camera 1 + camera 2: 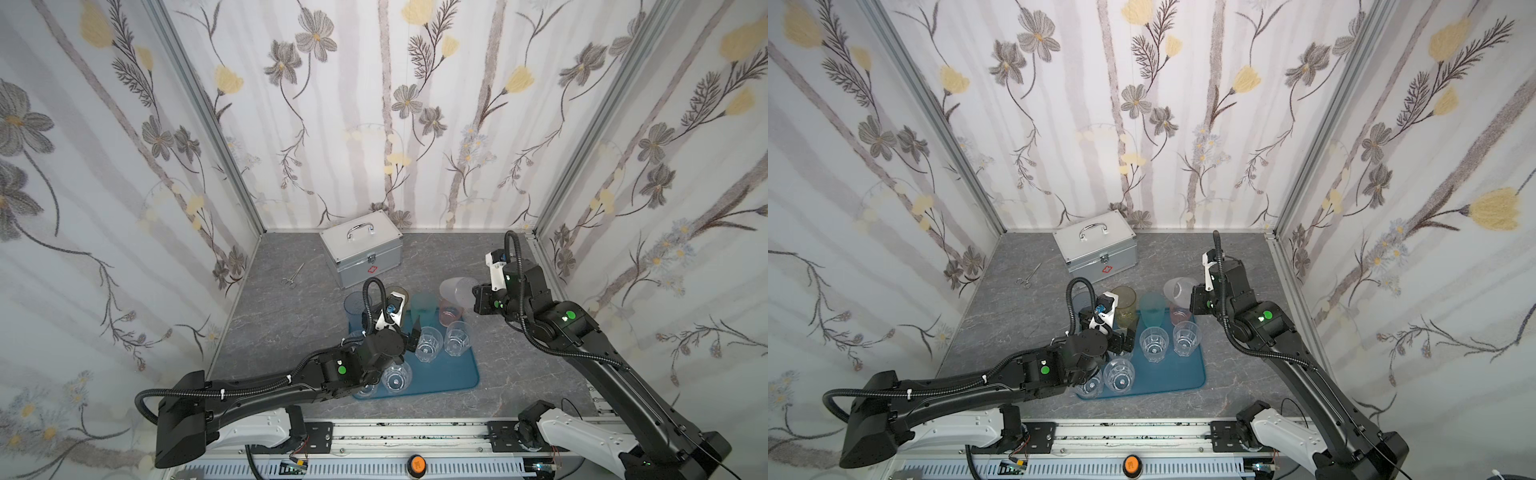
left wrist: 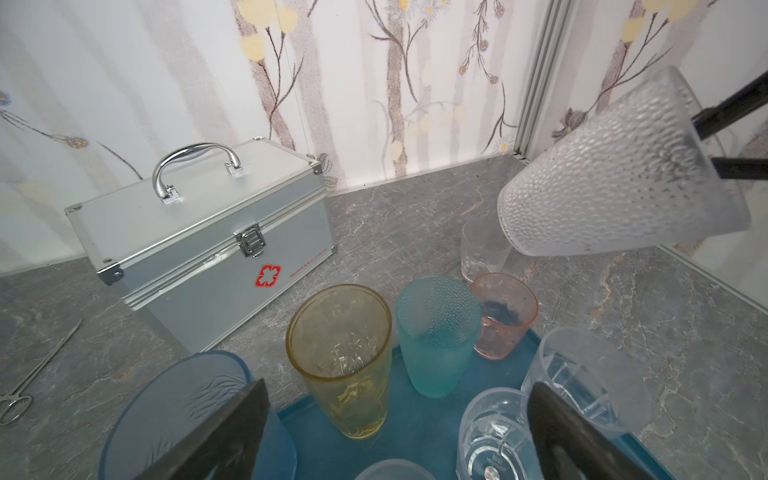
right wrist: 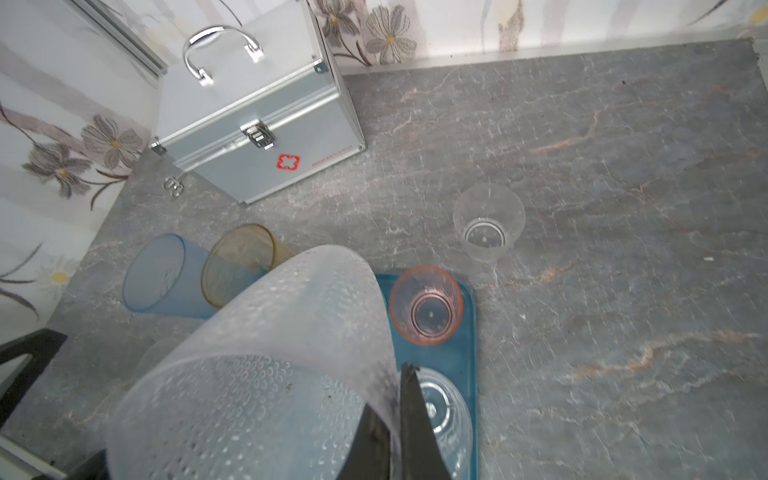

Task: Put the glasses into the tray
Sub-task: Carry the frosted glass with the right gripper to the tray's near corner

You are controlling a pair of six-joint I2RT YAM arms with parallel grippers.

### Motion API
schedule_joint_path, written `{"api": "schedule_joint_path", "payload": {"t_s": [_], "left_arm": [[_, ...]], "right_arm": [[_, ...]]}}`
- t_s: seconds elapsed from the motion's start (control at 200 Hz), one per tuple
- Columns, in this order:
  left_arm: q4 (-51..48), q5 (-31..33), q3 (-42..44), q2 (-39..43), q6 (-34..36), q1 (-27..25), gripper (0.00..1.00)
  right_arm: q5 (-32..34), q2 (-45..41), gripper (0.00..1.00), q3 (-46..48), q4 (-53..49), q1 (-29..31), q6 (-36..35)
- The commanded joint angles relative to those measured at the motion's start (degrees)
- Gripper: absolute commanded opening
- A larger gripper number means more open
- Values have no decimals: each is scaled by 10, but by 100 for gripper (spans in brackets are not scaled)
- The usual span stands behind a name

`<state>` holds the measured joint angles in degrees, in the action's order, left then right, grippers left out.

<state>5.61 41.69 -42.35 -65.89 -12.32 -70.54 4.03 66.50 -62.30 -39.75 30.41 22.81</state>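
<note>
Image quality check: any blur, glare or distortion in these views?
Both top views: wide-angle splay of the walls; light even, shadows soft. Left wrist view: left gripper close, fingers defocused, silver case sharp. Right wrist view: frosted tumbler fills foreground, blurred; table sharp.

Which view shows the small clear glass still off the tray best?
Right wrist: the small clear glass stands upright on bare table past the tray corner, unobstructed. Left wrist shows it partly behind the frosted tumbler. Neither top view shows it clearly.
</note>
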Motion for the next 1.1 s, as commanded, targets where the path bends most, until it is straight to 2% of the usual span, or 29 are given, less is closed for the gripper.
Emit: {"api": "schedule_joint_path", "payload": {"t_s": [0.0, 0.125, 0.23, 0.415, 0.52, 0.655, 0.794, 1.094], "left_arm": [[-6, 22, -9, -15, -31, -18, 100], [-5, 11, -12, -43, -46, -41, 100], [-5, -5, -12, -60, -56, -56, 100], [-5, -13, 5, -76, -76, -62, 100], [-5, -8, 15, -70, -73, -61, 100], [-5, -2, 27, -64, -71, -60, 100], [-6, -1, 44, -40, -74, -60, 100], [-6, 9, 61, -13, -68, -53, 100]], "right_arm": [[41, -23, 0, 19, -90, 9, 16], [70, -50, 0, 35, -153, 11, 33], [47, -69, 0, 61, -181, 21, 67], [73, -81, 0, 107, -214, 92, 144], [62, -78, 0, 125, -209, 133, 180], [49, -49, 0, 136, -175, 207, 221], [53, 6, 0, 119, -166, 259, 231], [36, 57, 0, 96, -152, 296, 230]]}}
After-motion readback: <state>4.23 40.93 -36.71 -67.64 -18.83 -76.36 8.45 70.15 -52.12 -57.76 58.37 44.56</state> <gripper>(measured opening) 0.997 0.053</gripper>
